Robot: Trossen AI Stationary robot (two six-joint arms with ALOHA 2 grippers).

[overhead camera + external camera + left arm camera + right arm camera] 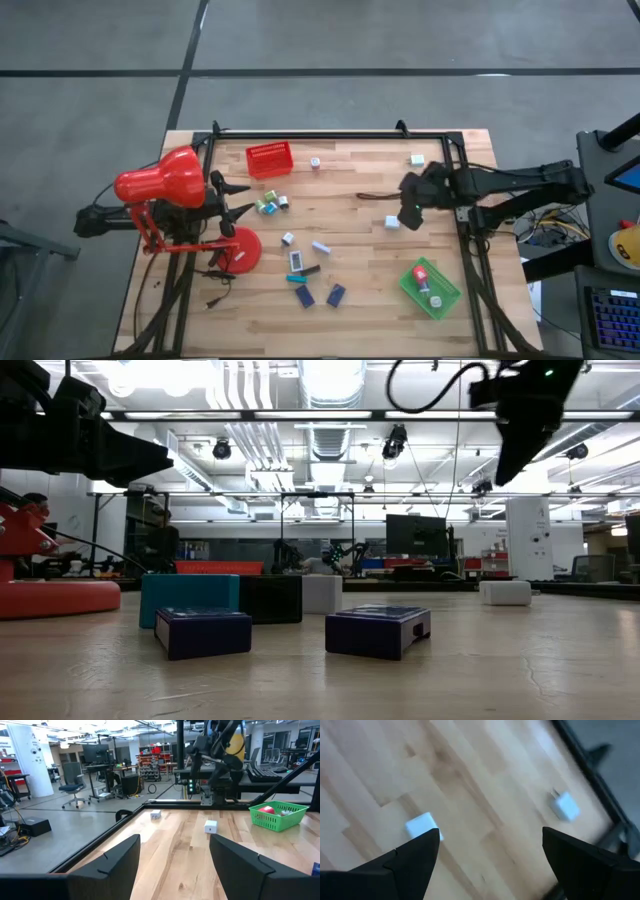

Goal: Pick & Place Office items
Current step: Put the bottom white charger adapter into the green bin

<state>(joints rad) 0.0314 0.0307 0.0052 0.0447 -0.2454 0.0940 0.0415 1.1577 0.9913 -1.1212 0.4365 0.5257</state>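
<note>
The left gripper (245,210) waited at the table's (360,300) left side beside the red lamp (160,185), its fingers apart and empty. The red tray (269,159) looked empty. Most office items (305,262) lay loose on the table's middle, so the task seemed mostly undone. The right gripper (408,212) hovered wide open, holding nothing, near a white block (392,223). The green tray (431,288) at right held a few pieces.

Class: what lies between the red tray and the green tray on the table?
In the high view, a white block lies between the red tray and green tray, amid bare wood.
</note>
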